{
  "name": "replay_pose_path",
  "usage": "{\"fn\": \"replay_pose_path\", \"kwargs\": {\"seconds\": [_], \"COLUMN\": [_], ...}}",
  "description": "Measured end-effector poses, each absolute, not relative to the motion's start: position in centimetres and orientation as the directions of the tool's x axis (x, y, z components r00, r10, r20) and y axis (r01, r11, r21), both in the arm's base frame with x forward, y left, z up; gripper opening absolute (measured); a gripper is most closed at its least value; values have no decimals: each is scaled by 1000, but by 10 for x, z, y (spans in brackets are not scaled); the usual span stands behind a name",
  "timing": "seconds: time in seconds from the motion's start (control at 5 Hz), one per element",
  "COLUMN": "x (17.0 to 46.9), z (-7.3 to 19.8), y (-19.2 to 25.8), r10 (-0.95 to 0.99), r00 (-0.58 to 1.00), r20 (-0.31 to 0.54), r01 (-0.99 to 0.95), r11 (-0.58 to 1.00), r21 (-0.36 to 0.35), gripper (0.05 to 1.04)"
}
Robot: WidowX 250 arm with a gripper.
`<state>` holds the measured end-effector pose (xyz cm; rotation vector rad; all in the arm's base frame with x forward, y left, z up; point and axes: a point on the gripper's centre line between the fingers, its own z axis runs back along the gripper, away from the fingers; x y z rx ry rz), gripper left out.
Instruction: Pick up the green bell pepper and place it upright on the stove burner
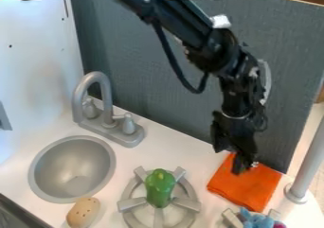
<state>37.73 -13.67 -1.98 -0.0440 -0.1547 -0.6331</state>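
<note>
The black gripper (233, 160) hangs at the right, over the upper part of an orange cloth (248, 187) lying folded on the white counter. Its two fingers point down, spread apart, with the tip of the right one over the cloth. Whether it touches the cloth I cannot tell. To the left of the cloth, a green pepper (159, 188) rests on a grey stove burner (132, 204). Low in the view, a blue plush toy (256, 219) lies on a second burner, just below the cloth.
At the left is a round grey sink (71, 169) with a grey faucet (106, 109) behind it. A tan potato-like object (84, 212) lies at the sink's lower edge. A grey post (305, 168) stands at the right, and a dark grey panel (166, 75) rises behind the counter.
</note>
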Motion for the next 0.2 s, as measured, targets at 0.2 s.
{"fn": "replay_pose_path", "kwargs": {"seconds": [0.2], "x": [386], "z": [-35], "y": [-142], "r10": [-509], "r00": [850], "r20": [135], "r01": [513], "r11": [859], "r21": [9], "gripper": [1005]}}
